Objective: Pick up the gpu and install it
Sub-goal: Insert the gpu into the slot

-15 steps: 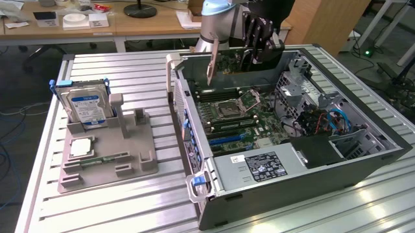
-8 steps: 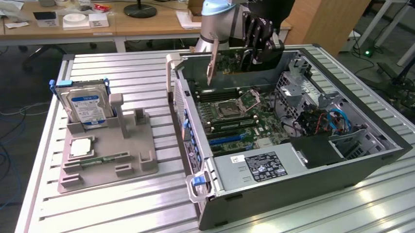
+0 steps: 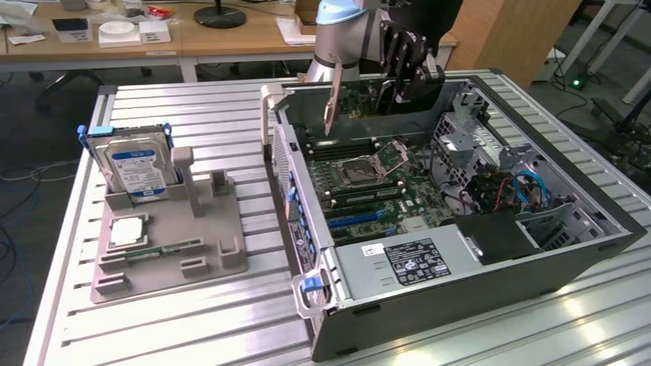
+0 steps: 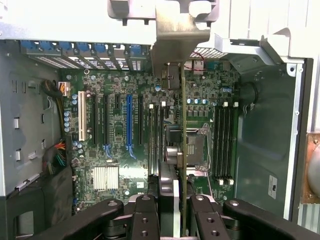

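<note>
Right up close, black pincer [image 4: 175,202] fingers [image 4: 145,215], drawn in partway and clamped on the gpu [image 4: 183,150] from both sides. Holds the card edge-on, a thin green line running away from the fingers, with the pale bracket [image 4: 175,35] at the far end, up by the rear wall of the computer case [image 4: 30,125]. Below, the motherboard [image 4: 120,150] laid open: a white slot [image 4: 81,117], black slots, a long blue slot [image 4: 128,120], a silver heatsink [image 4: 106,178], and four memory slots [image 4: 222,145] on the other side of the card. Hangs roughly over the processor socket [image 4: 192,145], off to one side of the blue slot, not seated in anything. Over to the exterior view now: pincer [image 3: 412,84] gripping the gpu [image 3: 367,95] at about rim height above the open computer case [image 3: 569,252], bracket [image 3: 333,114] pointing down by the rear wall, processor socket [image 3: 371,164] just beneath and power supply [image 3: 407,263] at the near end. Off to the exterior view's left, well apart from the computer case, a grey holder [image 3: 203,252] on the slatted metal surface [image 3: 183,335], carrying the blue-labelled hard drive [image 3: 137,168] upright and a narrow green memory stick [image 3: 163,249] lying flat.
</note>
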Controlling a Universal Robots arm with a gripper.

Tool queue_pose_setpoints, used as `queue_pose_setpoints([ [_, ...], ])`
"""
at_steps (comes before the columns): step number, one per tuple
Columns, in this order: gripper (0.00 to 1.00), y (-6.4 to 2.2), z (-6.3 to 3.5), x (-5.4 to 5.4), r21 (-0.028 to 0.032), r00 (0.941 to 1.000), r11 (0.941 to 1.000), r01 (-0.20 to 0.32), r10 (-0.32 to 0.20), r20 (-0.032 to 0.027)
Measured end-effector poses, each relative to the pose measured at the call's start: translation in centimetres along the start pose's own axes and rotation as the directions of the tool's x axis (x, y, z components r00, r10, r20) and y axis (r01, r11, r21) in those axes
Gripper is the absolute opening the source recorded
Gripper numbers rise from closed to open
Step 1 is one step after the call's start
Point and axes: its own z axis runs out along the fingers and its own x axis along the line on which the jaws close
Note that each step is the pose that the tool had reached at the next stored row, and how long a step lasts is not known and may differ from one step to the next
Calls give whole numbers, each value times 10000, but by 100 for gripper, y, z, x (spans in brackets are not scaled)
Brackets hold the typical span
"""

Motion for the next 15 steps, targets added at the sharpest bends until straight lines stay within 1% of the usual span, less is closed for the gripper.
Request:
queue_pose_setpoints([
  [7, 28, -7, 3, 0, 2, 10000, 10000, -7, 7, 4],
  [11, 28, -22, 5, 0, 22, 9997, 9997, -247, 247, -6],
  [15, 28, -25, 6, 0, 25, 9996, 9996, -270, 270, -6],
])
